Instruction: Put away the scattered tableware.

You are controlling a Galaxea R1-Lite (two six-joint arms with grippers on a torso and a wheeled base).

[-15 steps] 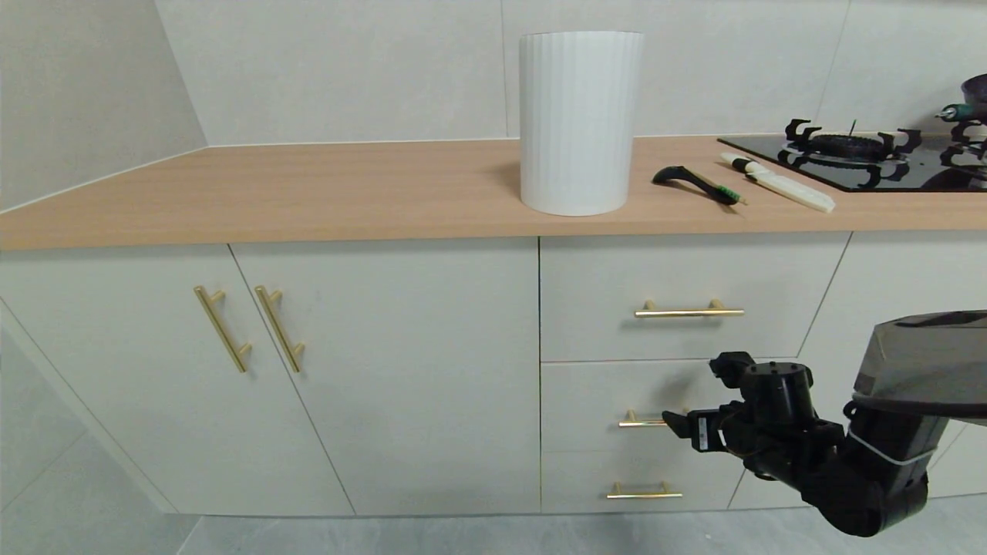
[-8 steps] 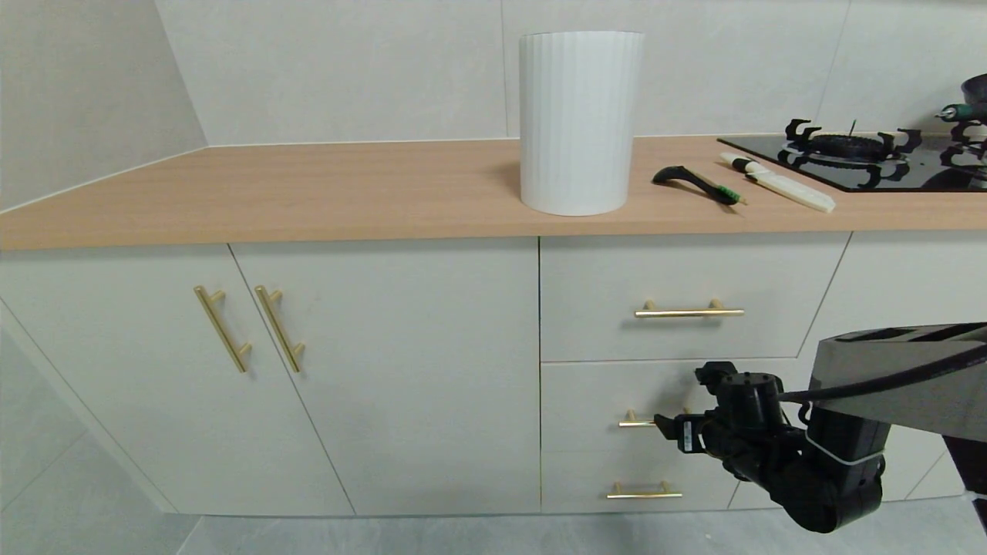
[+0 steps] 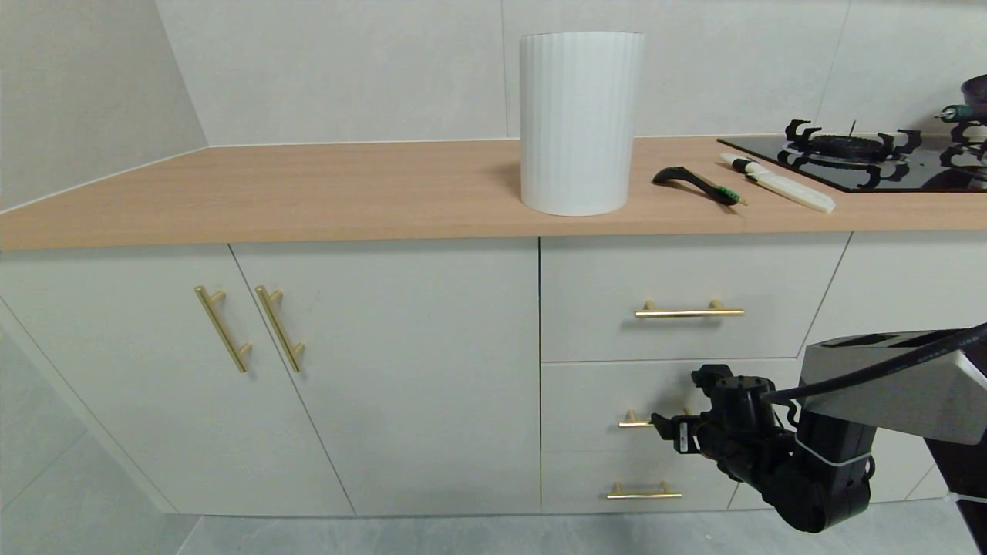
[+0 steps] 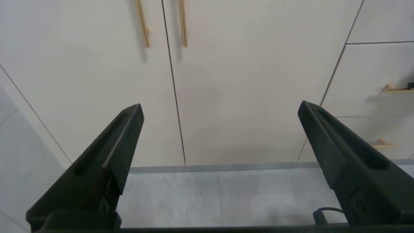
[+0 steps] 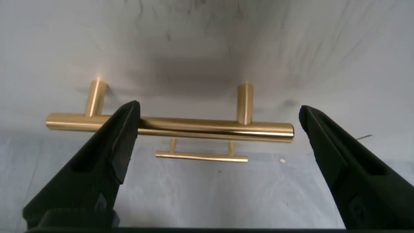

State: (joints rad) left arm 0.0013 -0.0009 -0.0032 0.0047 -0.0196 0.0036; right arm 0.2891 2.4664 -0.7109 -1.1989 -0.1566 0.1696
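Drawer (image 3: 586,397) at mid-height shut; right tool (image 3: 660,423) spread wide, empty, just before its handle (image 5: 171,125).

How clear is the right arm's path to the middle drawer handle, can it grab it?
Probably yes: the right tool is open, straight in front of the middle drawer handle, with nothing between them.

This is a kitchen: a wooden counter (image 3: 308,193), a gas stove (image 3: 856,158), and cupboards with gold handles (image 3: 688,312).

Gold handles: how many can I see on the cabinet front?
5. Left door handle, right door handle, top drawer handle, middle drawer handle partly behind the right gripper, bottom drawer handle.
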